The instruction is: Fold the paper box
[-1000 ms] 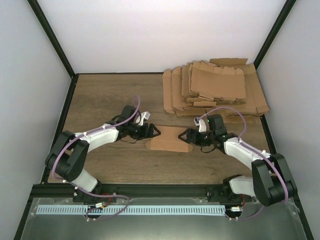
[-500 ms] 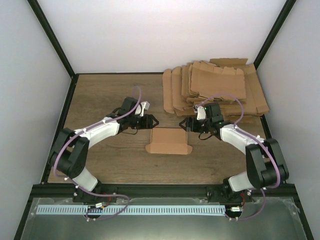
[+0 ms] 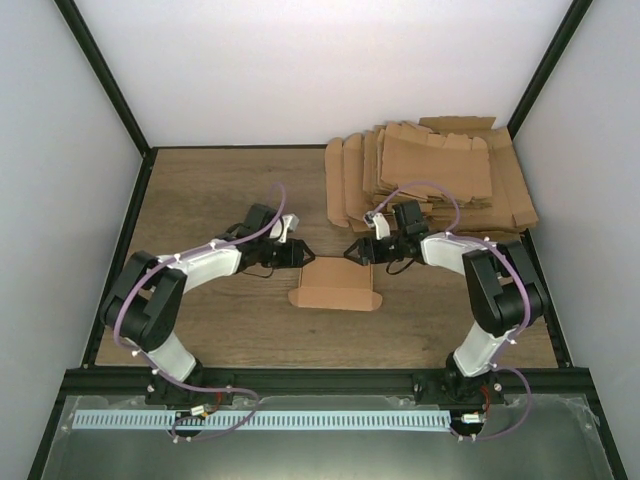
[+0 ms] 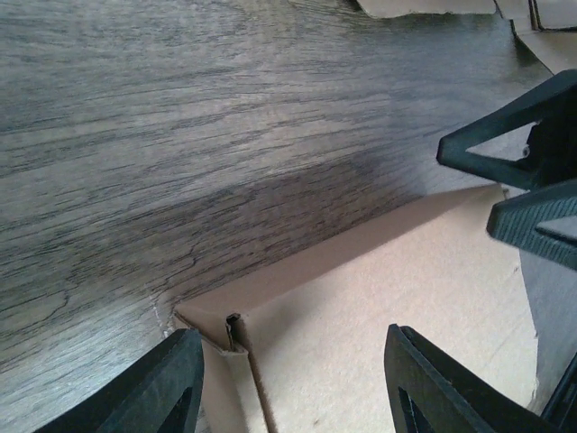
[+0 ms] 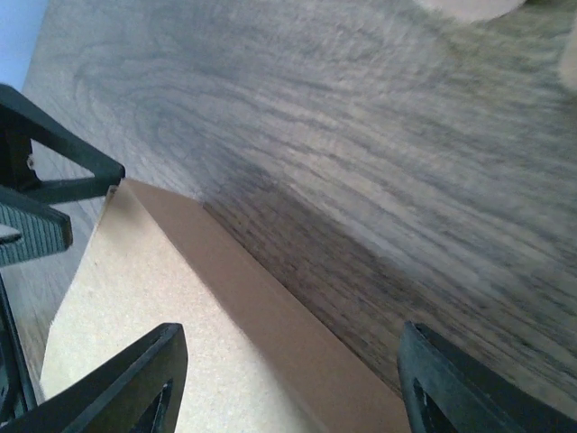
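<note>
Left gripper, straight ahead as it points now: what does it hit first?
Most likely the paper box, whose corner lies right ahead of the left gripper; the right gripper sits just beyond, depth unclear.

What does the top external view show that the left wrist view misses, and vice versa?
Top only: both arms whole, the full outline of the paper box, the whole pile of flat blanks. Left wrist only: a small slit at the box's folded corner. Shared: the table, and the left claw and right claw, both open, facing each other at the box's far edge.
</note>
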Tool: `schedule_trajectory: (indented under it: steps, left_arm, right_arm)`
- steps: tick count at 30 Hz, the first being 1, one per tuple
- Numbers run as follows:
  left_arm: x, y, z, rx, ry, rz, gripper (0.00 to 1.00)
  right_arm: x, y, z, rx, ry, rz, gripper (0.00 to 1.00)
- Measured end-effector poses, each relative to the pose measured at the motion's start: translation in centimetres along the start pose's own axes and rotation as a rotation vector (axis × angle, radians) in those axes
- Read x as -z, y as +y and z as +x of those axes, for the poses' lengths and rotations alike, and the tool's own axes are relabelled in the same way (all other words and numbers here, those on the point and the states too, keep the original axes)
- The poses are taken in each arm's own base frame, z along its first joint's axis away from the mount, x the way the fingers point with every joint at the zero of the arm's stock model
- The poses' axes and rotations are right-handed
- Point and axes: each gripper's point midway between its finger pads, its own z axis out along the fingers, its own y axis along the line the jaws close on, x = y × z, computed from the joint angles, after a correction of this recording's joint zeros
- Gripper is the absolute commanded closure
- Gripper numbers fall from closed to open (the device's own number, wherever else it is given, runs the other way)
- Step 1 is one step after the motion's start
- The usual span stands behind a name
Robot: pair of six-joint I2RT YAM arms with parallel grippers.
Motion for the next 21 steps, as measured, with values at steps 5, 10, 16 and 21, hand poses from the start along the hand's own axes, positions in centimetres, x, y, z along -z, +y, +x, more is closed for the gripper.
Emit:
schedule_trajectory:
  steps: [5,10,16,21]
  left_arm:
    - [0.6,-0.1,-0.4,-0.01,-0.028,-0.013,0.43]
    - [2.5,-1.0,-2.0,-0.039,-0.109,-0.029,0.42]
    - [7.0,-3.2,-4.3,-0.093,-0.267,-0.032,0.41]
    - [10.1,-5.1,-5.1,-0.129,-0.362,-0.004,0.41]
  right_arm:
    - [-0.9,0.3,0.9,0.022,0.035,-0.011,0.39]
    - [-1.3,-0.3,1.5,0.011,0.057,0.003,0.41]
    - [-1.5,-0.5,1.4,0.008,0.059,0.002,0.43]
    - [-2.1,-0.9,0.3,0.007,0.047,0.01,0.49]
